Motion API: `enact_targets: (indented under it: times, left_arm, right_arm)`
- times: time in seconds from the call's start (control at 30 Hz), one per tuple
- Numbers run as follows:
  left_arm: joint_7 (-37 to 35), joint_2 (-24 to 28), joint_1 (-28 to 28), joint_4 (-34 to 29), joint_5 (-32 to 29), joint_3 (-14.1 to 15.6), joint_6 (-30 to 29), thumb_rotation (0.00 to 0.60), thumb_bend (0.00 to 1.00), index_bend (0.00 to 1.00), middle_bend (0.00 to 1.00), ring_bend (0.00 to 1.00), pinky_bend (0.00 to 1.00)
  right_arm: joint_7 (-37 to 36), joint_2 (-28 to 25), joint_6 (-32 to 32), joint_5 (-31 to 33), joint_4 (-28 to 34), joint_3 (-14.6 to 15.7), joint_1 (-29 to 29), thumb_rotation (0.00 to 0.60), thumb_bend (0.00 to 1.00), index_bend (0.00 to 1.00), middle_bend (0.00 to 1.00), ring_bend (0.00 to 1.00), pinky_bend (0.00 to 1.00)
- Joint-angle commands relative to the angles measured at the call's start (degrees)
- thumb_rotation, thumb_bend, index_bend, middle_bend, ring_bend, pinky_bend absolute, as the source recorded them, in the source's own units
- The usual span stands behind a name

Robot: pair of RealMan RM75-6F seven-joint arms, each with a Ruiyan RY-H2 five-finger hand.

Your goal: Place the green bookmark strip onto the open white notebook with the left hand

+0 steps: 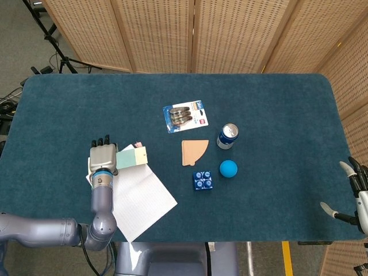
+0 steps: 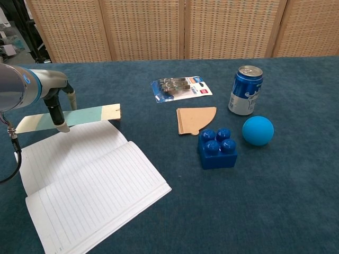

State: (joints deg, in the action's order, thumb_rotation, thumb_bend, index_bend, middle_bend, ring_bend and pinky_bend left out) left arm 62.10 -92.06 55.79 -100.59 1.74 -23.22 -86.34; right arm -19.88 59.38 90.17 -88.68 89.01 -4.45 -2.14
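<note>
The green bookmark strip (image 2: pixel 79 116) (image 1: pixel 131 158), pale green with cream ends, hangs level just above the far edge of the open white notebook (image 2: pixel 87 180) (image 1: pixel 140 198). My left hand (image 1: pixel 103 157) (image 2: pixel 55 103) pinches it near its middle, fingers pointing down in the chest view. The notebook lies flat with lined pages at the table's front left. My right hand (image 1: pixel 357 192) shows at the right edge of the head view, fingers apart, holding nothing.
A pack of batteries (image 1: pixel 185 116), a blue can (image 1: pixel 227 136), a blue ball (image 1: pixel 228 168), a blue toy brick (image 1: pixel 202 180) and a tan cardboard wedge (image 1: pixel 193 152) lie in the table's middle, to the right of the notebook. Wicker screens stand behind.
</note>
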Motion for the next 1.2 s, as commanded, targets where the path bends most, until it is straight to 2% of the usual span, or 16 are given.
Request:
enact_targets:
  times: [0.03,0.4,1.2]
  left_arm:
    - [0.9,0.0,-0.2,-2.2,-0.3,0.5,-2.2,0.600,0.39,0.42,0.00,0.00,0.00]
    - [1.4,0.1,-1.6,-5.7,-0.1,1.6,-6.6,0.600,0.40,0.42,0.00,0.00,0.00]
    - [2.3,-2.3,-2.2,-7.2,-0.7,0.5,-7.0,0.600,0.39,0.42,0.00,0.00,0.00]
  right_arm:
    - [-0.3,-0.1,0.2,-0.1,-0.1,0.0,0.1,0.600,0.19,0.06,0.00,0.00,0.00]
    - [-1.5,-0.4,1.3,-0.4,-0.2,-0.1,0.6,0.600,0.19,0.06,0.00,0.00,0.00]
    - [-2.4,-0.6,1.9,-0.6,-0.5,-0.1,1.0,0.600,0.19,0.06,0.00,0.00,0.00]
